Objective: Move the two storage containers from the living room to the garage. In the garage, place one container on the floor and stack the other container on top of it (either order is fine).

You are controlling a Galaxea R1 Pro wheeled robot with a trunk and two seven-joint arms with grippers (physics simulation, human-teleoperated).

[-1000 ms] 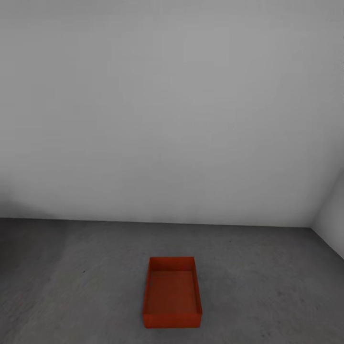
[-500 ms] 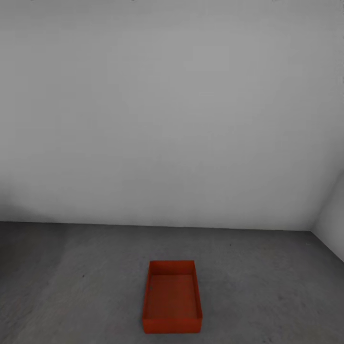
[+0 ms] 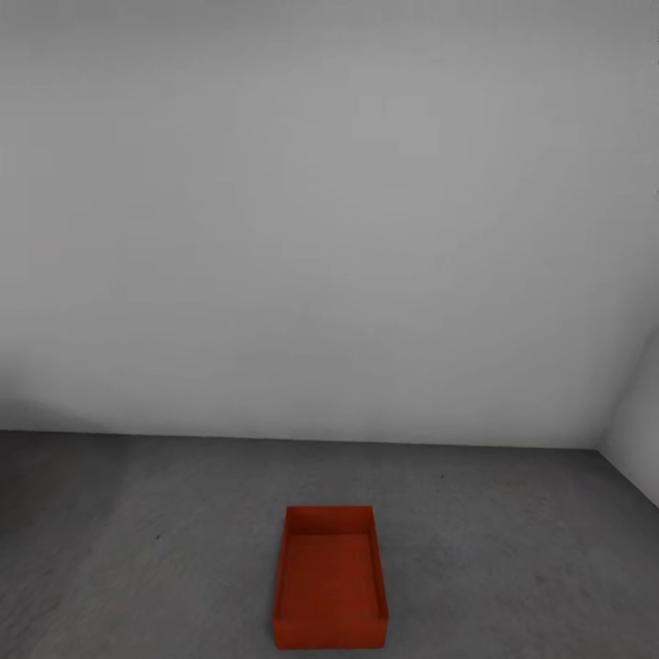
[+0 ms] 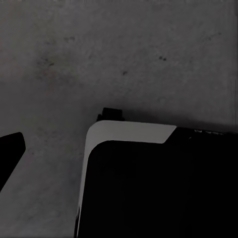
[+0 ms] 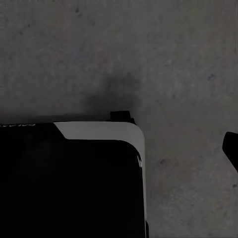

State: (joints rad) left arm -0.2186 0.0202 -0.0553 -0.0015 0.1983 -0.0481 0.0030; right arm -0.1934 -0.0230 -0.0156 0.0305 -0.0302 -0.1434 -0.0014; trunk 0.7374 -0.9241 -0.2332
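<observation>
One orange-red storage container (image 3: 329,577), open-topped and empty, rests on the dark grey concrete floor (image 3: 137,549) of the garage, low in the head view and a little right of centre, long side running away from me. Nothing holds or touches it. In the left wrist view a single dark fingertip (image 4: 9,151) shows at the picture's edge over bare floor. The right wrist view likewise has one dark fingertip (image 5: 231,148) at its edge. Neither view shows how the jaws stand.
A plain pale grey wall (image 3: 329,229) stands behind the container, meeting a side wall (image 3: 638,430) at the right corner. Both wrist views look down on my black, white-edged base (image 4: 158,183) (image 5: 69,178) and mottled concrete (image 5: 148,44).
The whole head picture has slid down slightly, container and wall line together, so the camera has moved. The container itself has not shifted on the floor.
</observation>
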